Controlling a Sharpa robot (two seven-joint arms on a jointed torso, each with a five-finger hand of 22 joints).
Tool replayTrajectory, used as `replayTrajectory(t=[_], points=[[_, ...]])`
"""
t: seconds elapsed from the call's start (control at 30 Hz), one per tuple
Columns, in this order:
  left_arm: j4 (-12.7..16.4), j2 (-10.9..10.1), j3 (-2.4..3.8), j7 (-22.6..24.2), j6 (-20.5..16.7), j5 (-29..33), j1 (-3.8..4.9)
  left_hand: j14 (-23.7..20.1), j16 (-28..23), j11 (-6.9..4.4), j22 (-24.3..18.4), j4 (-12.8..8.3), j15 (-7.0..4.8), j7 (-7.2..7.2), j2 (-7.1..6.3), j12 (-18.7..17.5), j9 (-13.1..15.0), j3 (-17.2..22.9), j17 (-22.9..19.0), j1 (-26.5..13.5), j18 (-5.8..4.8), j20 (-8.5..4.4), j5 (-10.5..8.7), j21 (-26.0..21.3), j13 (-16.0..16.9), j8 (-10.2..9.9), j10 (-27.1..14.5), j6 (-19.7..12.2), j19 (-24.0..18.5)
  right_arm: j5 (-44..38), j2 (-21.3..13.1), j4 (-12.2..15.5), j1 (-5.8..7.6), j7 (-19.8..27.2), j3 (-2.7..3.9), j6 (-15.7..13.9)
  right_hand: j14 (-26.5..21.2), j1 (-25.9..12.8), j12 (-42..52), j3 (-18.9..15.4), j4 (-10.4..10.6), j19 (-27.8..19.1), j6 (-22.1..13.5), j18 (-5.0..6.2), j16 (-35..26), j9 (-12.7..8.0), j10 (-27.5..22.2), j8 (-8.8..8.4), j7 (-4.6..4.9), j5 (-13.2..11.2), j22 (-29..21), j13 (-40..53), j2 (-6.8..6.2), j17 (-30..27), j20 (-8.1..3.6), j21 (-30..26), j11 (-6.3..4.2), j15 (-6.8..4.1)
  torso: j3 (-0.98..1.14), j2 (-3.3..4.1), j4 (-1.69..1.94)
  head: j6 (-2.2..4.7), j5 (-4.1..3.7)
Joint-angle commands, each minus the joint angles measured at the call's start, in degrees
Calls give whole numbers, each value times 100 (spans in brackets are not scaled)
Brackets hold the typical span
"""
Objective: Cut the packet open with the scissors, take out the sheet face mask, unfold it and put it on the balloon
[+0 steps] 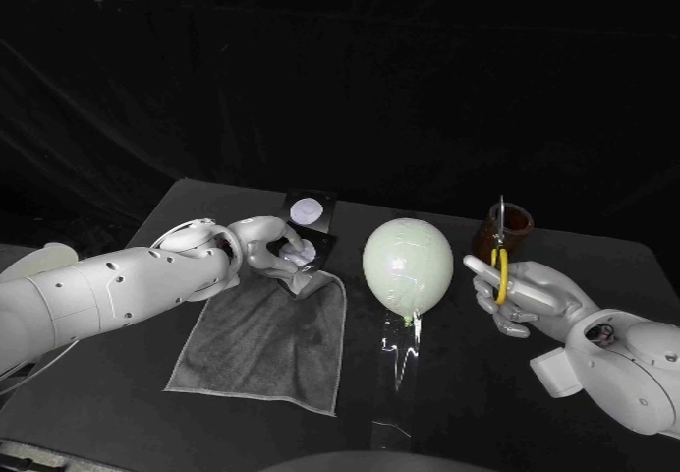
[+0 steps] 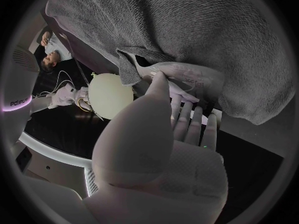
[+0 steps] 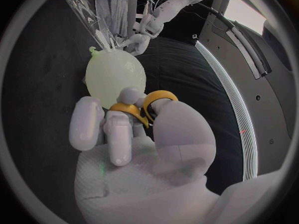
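Observation:
My left hand (image 1: 269, 251) is open over a pale, shiny packet (image 1: 299, 259) at the far corner of a grey towel (image 1: 269, 339). In the left wrist view the thumb and fingers (image 2: 163, 92) are spread apart at the packet (image 2: 187, 79), which lies against the towel (image 2: 206, 30). A pale green balloon (image 1: 408, 264) stands at the table's middle, between the two hands. To its right, my right hand (image 1: 528, 293) holds the yellow-handled scissors (image 1: 499, 265) with the blades pointing up. In the right wrist view the yellow handles (image 3: 146, 103) sit in my fingers, with the balloon (image 3: 115, 74) just beyond.
A strip of clear plastic (image 1: 397, 349) runs from under the balloon toward the table's front. A black square thing with a white round patch (image 1: 310, 211) lies behind my left hand. A brown jar (image 1: 510, 224) stands behind the scissors.

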Motion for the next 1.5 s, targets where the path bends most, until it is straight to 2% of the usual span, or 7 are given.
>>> replayTrajectory(t=[0.03, 0.37, 0.4, 0.6, 0.9, 1.27, 1.5], points=[[-60, -9, -130, -139, 477, -211, -193, 313, 111, 78, 5, -65, -24, -57, -8, 94, 199, 127, 159, 170, 106, -6, -5, 72, 138, 82, 779, 185, 133, -58, 1, 10, -6, 79, 3, 104, 571, -60, 5034, 28, -9, -8, 2257, 41, 29, 1106, 1593, 2483, -793, 13, 500, 2196, 422, 1449, 10, -10, -833, -67, 4, -12, -3, 2, 10], [-30, -51, -135, 156, 181, -305, -260, 1297, 389, 26, 92, -64, -32, -124, 54, 94, 222, 413, 339, 380, 107, -9, -3, 321, 114, 229, 1316, 658, 677, -58, 2, 10, -13, 86, 3, 99, 571, -47, 5034, 29, -10, -4, 2260, 39, 29, 1108, 1593, 2487, -793, 13, 505, 2196, 424, 1448, 10, -4, -832, -67, 10, -13, -8, 19, 9], [-27, -54, -136, 195, 133, -310, -267, 1492, 457, 9, 163, -43, -39, -139, 82, 101, 238, 560, 367, 451, 119, 9, -11, 502, 109, 290, 1520, 826, 1071, -58, 0, 11, -13, 87, 3, 98, 571, -47, 5034, 29, -10, -4, 2260, 39, 29, 1108, 1593, 2487, -793, 13, 505, 2196, 424, 1448, 10, -4, -832, -67, 10, -10, -7, 25, 7], [-9, -66, -137, 394, -151, -358, -293, 1933, 535, -52, 292, 70, -106, -195, -44, 3, 272, 1165, 387, 546, 122, -25, -11, 895, 94, 409, 2096, 1181, 1985, -58, -5, 15, -14, 91, 3, 96, 571, -47, 5034, 29, -10, -4, 2260, 39, 29, 1108, 1593, 2487, -793, 13, 505, 2196, 424, 1448, 10, -4, -832, -67, 6, 3, -6, 33, 11], [11, -84, -138, 645, -614, -383, -309, 2482, 562, -151, 356, -14, -243, -379, -336, -140, 396, 2104, 400, 276, 113, -75, -6, 1117, 103, 566, 2787, 1498, 2345, -58, -6, 18, -15, 99, 3, 90, 571, -47, 5034, 29, -10, -4, 2260, 39, 29, 1108, 1593, 2487, -793, 13, 505, 2196, 424, 1448, 10, -4, -832, -67, 0, 10, -3, 37, 22], [181, -164, -117, 1115, -1118, 171, -323, 2445, 389, -127, 376, -239, -207, -237, -450, -203, 450, 2636, 360, 57, 96, -76, -1, 1165, 88, 517, 2694, 1344, 2269, -58, -14, 18, -15, 107, 3, 87, 571, -35, 5034, 28, -13, -6, 2252, 41, 28, 1104, 1593, 2476, -792, 13, 503, 2196, 423, 1448, 11, -9, -832, -66, -4, 12, -3, 55, 8], [518, -420, -82, 1366, -1303, 727, -323, 1929, 35, 137, 237, -272, 17, 11, -1030, -204, 362, 2710, 236, -398, -40, 89, -46, 898, 87, 230, 1857, 831, 1841, -58, -23, 12, -16, 109, 3, 88, 571, -35, 5034, 28, -13, -6, 2252, 41, 28, 1104, 1593, 2476, -792, 13, 503, 2196, 423, 1448, 11, -9, -832, -66, 2, 6, 6, 49, 0]])
